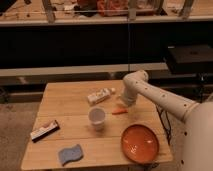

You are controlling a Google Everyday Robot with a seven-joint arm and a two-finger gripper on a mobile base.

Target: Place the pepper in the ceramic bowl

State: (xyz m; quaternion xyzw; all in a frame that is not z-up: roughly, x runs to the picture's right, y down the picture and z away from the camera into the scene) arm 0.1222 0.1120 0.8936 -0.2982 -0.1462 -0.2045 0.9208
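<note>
The pepper (118, 111), a small slim orange piece, lies on the wooden table (65, 107) right of centre. My gripper (125, 103) hangs just above and behind its right end, pointing down from the bent white arm, open and holding nothing. The ceramic bowl (140, 143), a wide orange-red dish, sits at the table's front right corner, a short way in front of the pepper and empty.
A translucent white cup (97, 118) stands left of the pepper. A white and tan carton (99, 95) lies behind the cup. A flat dark packet (45, 130) and a blue sponge (70, 154) lie at the front left. Dark shelving runs behind the table.
</note>
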